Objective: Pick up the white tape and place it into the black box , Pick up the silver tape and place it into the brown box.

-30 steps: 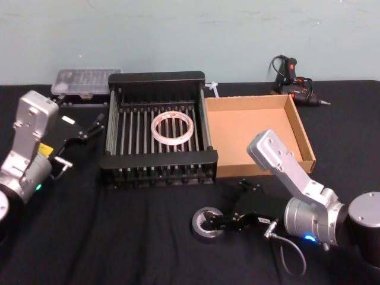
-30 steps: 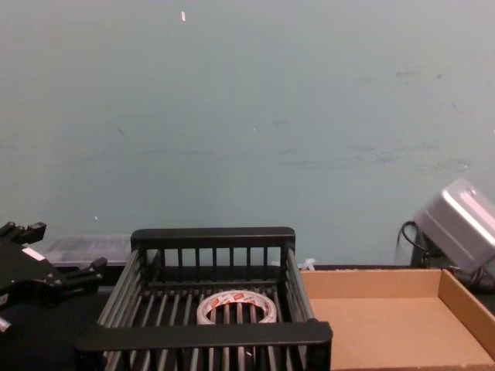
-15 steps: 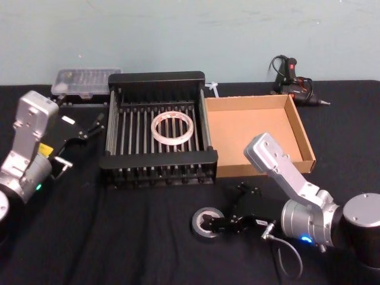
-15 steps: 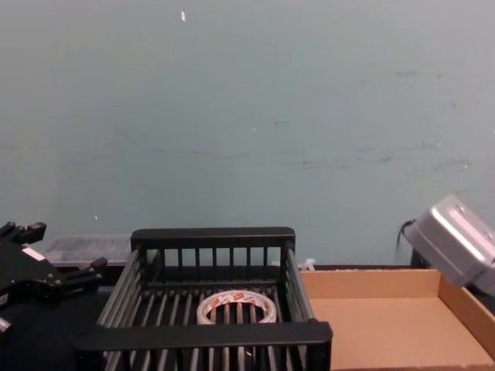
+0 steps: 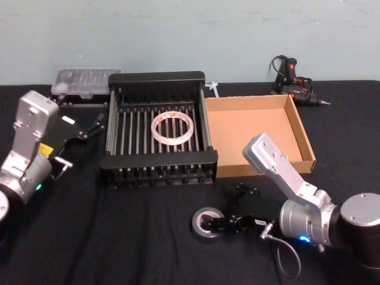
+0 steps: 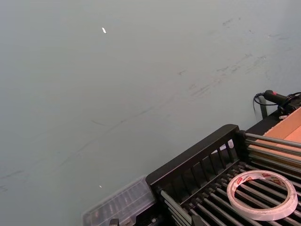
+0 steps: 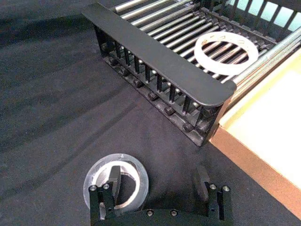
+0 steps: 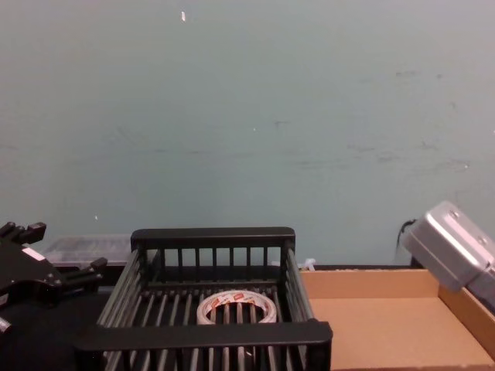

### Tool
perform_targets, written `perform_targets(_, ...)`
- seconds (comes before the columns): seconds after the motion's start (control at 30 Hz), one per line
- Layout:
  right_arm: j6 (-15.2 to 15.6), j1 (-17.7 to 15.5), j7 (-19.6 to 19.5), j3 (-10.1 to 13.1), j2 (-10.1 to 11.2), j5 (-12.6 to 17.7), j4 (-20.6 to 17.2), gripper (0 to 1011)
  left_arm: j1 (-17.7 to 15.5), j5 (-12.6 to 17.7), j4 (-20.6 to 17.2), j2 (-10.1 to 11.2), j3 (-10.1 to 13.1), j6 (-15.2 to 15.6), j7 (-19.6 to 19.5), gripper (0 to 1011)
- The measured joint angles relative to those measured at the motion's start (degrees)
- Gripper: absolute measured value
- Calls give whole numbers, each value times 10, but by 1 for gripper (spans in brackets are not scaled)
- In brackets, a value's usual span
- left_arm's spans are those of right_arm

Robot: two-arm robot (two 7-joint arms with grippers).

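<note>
Now your right gripper (image 7: 157, 181) is reaching low over the table, jaws spread wide, one finger (image 7: 114, 178) sitting inside the silver tape (image 5: 206, 223) at the black box's (image 5: 157, 161) 5 o'clock. Your left gripper (image 5: 89, 127) is hanging at its 9 o'clock, jaws apart.

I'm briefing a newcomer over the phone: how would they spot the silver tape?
Find the black box mid-table. On the black cloth in front of its right corner lies the silver tape, with one finger of the open right gripper in its hole. It is grey and thick; the white tape lies inside the crate.

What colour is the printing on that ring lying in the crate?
Red, on the white tape's inner core; left wrist view shows it best.
</note>
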Motion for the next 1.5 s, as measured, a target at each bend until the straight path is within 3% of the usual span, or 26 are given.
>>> perform_targets(1.5, 1, 0, 0, 1, -1, 1, 2, 1002, 0, 0, 0, 0, 0, 0, 0, 1001)
